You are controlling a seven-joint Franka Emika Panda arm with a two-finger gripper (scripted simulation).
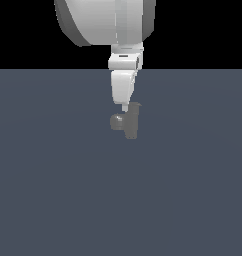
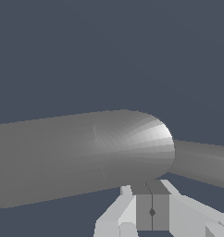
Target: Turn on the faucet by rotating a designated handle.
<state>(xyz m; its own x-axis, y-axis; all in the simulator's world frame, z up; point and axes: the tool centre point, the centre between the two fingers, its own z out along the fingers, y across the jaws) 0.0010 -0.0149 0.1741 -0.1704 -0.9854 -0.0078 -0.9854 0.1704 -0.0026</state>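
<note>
- Gripper hangs straight down from the arm's white wrist, its tip just above and touching or nearly touching the top of the faucet; the exterior view cannot settle which.
- Its fingers look pressed together: in the wrist view the two pads meet along a thin seam with nothing between them, so I read it as clenched and empty.
- Directly below and ahead of the pads in the wrist view sits a rounded grey cap, which I take for the faucet's top seen from close above.
- From that cap two grey bars run off in opposite directions; the thinner one is probably the handle, the thicker one probably the spout stub or body, though at this range I cannot be sure.
- In the exterior view the faucet stands upright on the dark surface, near the middle, with a short rounded stub pointing to the exterior view's left; the lever itself is not separable there.
- The deciding relation: the handle's long axis lies crosswise to the gripper's line of sight, starting just beside the fingertips and running away sideways.
- A push on it therefore looks to need a sideways sweep against the bar's flank, well out from the pivot, rather than a pinch.
</note>
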